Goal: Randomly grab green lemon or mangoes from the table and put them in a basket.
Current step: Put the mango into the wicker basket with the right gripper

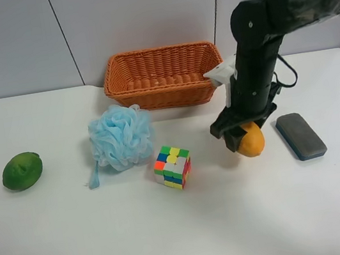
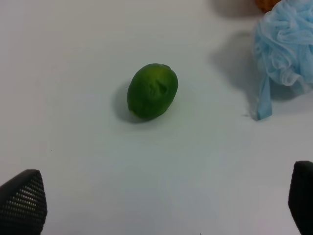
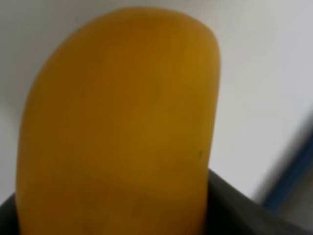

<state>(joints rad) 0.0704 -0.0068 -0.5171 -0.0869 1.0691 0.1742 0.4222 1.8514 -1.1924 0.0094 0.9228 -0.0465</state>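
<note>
Up high: right claw [image 1: 236, 135] clamps the mango [image 1: 250, 141], near-right of the basket [image 1: 164, 91]; lift clear of that rim first. Right wrist: mango seated deep. Left wrist: left claw [image 2: 162, 198] gapes wide, well short of the lemon [image 2: 152, 90] on the desk [image 2: 73, 156].

Woven wicker basket [image 1: 164, 93]; smooth-skinned mango [image 3: 122, 122]; dimpled, slightly glossy green lemon [image 2: 152, 91]; frilly blue mesh puff [image 1: 121, 137]; smooth matt white table [image 1: 79, 245].

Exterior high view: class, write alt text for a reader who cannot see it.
The right arm grips the mango in its jaws near the wicker basket on a white table. A green lemon, blue bath sponge, puzzle cube and dark grey block lie scattered there.
</note>
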